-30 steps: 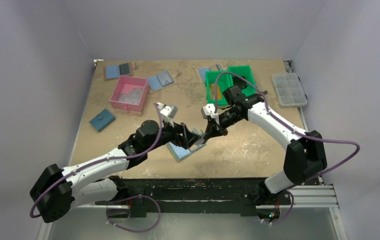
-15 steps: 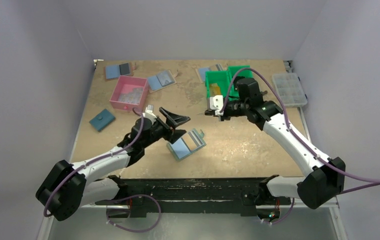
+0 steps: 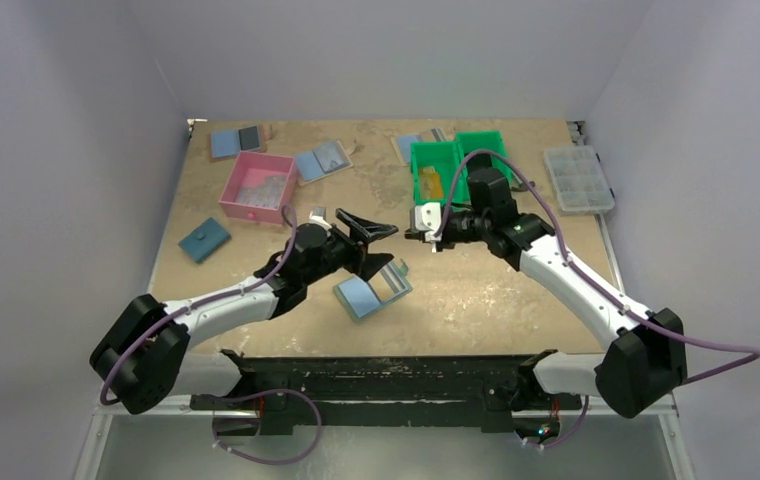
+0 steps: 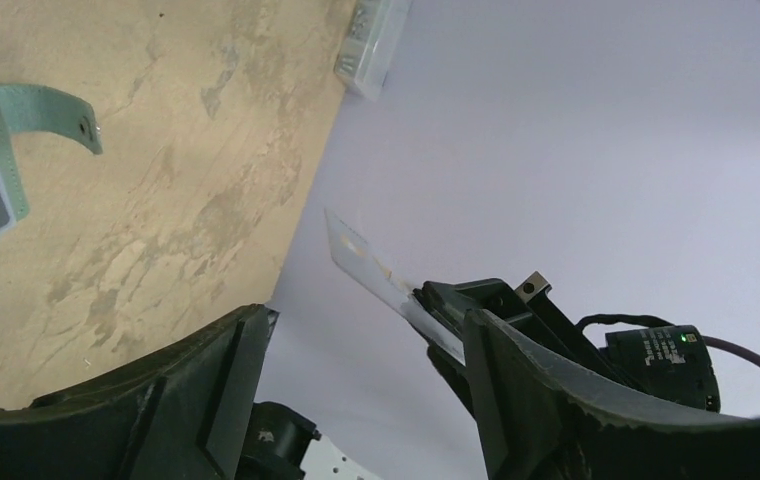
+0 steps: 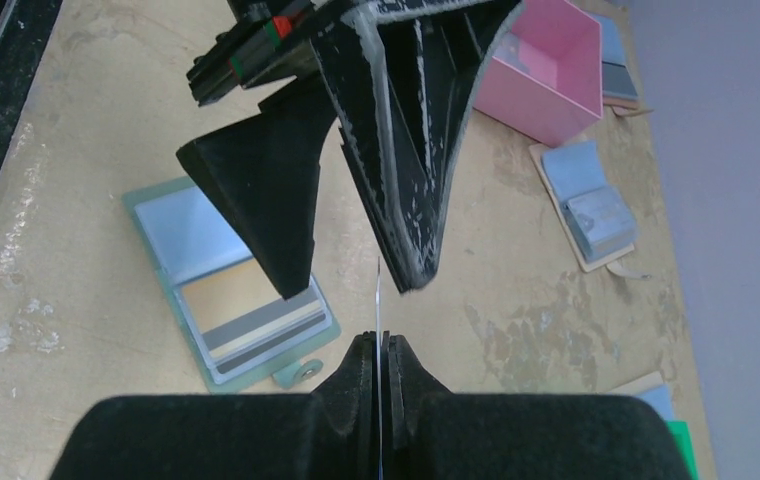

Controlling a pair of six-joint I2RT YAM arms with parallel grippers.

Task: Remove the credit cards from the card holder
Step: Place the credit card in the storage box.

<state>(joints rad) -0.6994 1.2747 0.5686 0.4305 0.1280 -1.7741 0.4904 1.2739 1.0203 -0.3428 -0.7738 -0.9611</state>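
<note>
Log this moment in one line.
right gripper: shut on card, aloft | left gripper: open, near card | card holder: open, second card in pocket

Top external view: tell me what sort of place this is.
Probably a lab cell for robot trials: a left arm and right arm bolted to a rail at a worn wooden table, blank pale walls boxing it in, plus a pink bin, green bin and clear compartment box.

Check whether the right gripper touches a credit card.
Touching. The right wrist view shows the right gripper jaws shut on the edge-on credit card; the left wrist view shows it clamped too.
</note>
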